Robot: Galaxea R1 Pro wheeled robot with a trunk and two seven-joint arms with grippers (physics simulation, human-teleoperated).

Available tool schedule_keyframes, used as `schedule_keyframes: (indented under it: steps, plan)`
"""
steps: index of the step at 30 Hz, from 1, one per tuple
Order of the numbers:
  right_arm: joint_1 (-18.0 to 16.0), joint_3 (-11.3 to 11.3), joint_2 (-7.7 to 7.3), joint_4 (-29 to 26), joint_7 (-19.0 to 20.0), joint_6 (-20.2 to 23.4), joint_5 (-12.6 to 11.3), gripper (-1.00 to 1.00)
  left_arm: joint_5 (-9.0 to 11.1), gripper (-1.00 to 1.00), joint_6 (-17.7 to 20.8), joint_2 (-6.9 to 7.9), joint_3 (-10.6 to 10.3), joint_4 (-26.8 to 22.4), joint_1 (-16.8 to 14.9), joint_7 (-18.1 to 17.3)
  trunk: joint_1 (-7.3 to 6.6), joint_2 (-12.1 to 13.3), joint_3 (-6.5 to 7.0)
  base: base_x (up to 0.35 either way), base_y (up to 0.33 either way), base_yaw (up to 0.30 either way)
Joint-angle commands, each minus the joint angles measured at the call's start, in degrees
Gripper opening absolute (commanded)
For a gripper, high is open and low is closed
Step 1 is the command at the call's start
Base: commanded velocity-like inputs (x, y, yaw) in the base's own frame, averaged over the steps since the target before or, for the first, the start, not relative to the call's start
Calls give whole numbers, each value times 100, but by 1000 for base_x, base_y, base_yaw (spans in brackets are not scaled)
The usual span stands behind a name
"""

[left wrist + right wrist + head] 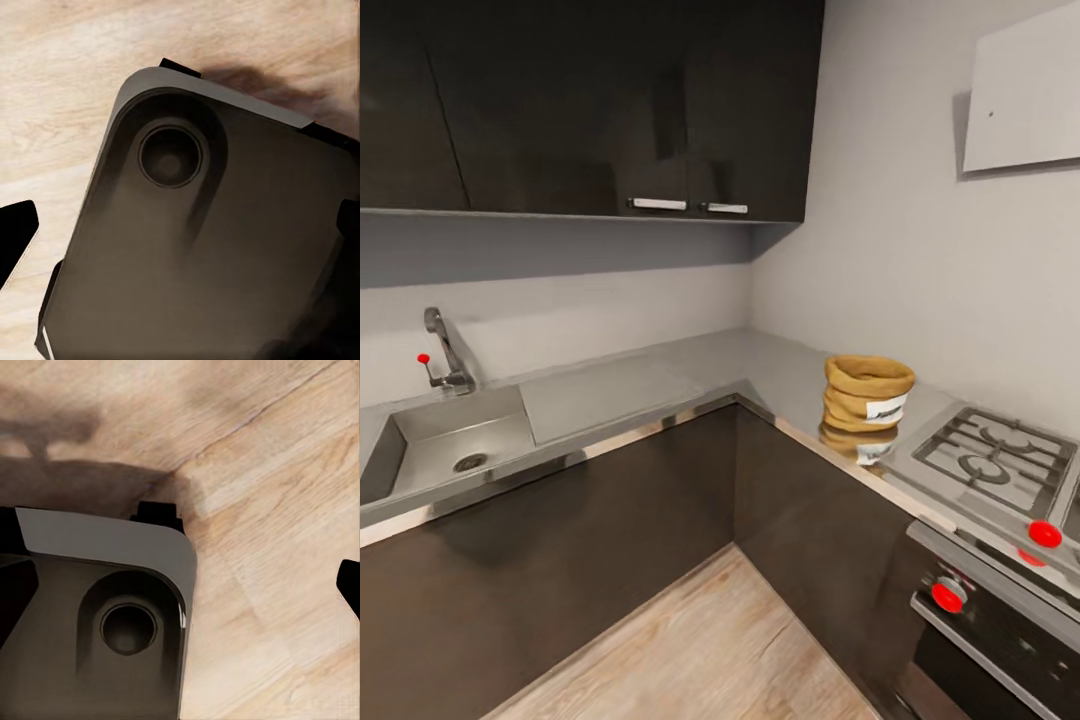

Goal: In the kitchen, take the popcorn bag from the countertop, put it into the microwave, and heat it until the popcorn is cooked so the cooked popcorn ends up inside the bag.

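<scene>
One popcorn bag [867, 394] upright on countertop [660, 380].

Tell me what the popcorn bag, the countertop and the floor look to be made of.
The popcorn bag: coarse tan cloth, burlap-like, judging by its wrinkled sides and rolled rim; matte. The countertop: grey, probably polished steel, since it mirrors the bag beneath it and has a bright edge strip. The floor: pale wood planks or wood-look laminate, with visible grain and plank seams; which one is unclear.
</scene>
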Motion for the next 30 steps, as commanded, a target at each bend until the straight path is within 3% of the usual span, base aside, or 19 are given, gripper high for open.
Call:
schedule_keyframes:
  steps: [1,30]
  plan:
    - [-7,-49,-3,18,-6,-29,51,100,31,100,-11,-1,-9,-5,1,0,3,-2,-5,314,109,0]
    - [-9,-49,-3,18,-3,-48,50,100,22,100,-18,-10,-35,-5,1,2,3,-2,-5,316,92,0]
